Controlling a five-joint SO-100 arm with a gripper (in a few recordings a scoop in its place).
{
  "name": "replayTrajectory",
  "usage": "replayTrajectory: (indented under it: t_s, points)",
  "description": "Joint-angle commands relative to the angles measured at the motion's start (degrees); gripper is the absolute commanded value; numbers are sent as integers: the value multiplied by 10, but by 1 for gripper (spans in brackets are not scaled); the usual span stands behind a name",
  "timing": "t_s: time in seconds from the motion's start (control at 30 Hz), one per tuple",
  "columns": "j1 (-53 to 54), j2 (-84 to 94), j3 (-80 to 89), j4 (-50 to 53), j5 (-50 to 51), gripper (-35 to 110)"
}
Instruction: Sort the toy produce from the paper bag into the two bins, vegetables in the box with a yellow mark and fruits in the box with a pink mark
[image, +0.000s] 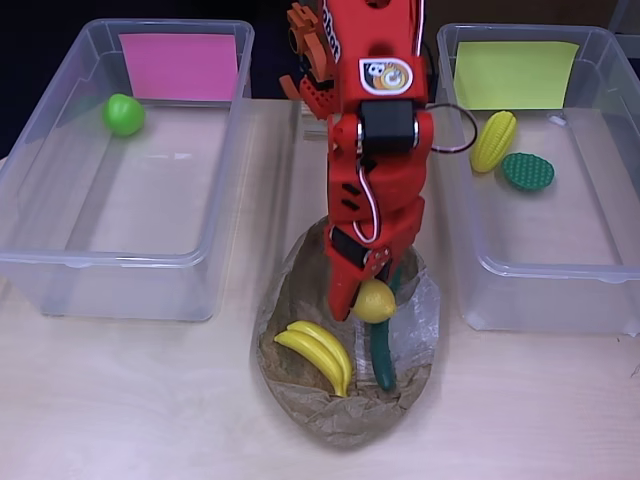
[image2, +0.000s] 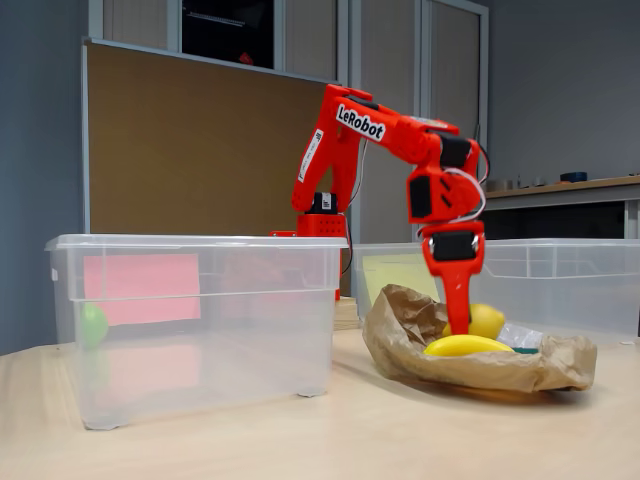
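My red gripper (image: 368, 296) reaches down into the crumpled paper bag (image: 300, 405) at the table's middle. A yellow toy lemon (image: 376, 301) sits between its jaws, which press against it; in the fixed view the lemon (image2: 488, 320) shows just behind the gripper (image2: 462, 318), above the bag's rim. A yellow banana bunch (image: 320, 354) and a dark green cucumber (image: 384, 362) lie in the bag. The pink-marked box (image: 60, 270) on the left holds a green round fruit (image: 124, 114). The yellow-marked box (image: 560, 290) on the right holds a corn cob (image: 494, 140) and a green oval vegetable (image: 527, 171).
The arm's base (image: 310, 70) stands between the two boxes at the table's far side. Bare wooden tabletop (image: 120, 400) runs along the front, to either side of the bag. A brown partition (image2: 190, 150) stands behind the table.
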Motion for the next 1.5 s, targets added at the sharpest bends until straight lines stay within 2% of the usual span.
replayTrajectory:
  t_s: [0.0, 0.17, 0.4, 0.6, 0.83, 0.97, 1.13, 1.3, 1.47]
  points:
    - [-9, 121, 10, 55, 13, 19]
    - [32, 271, 36, 136, 21, 19]
    - [248, 421, 64, 218, 27, 18]
    - [465, 446, 93, 246, -37, 19]
    - [649, 381, 153, 218, -50, 19]
    - [701, 316, 158, 204, -47, 23]
    - [717, 285, 185, 181, -50, 32]
    - [716, 301, 210, 180, -47, 42]
    - [708, 352, 238, 171, -40, 44]
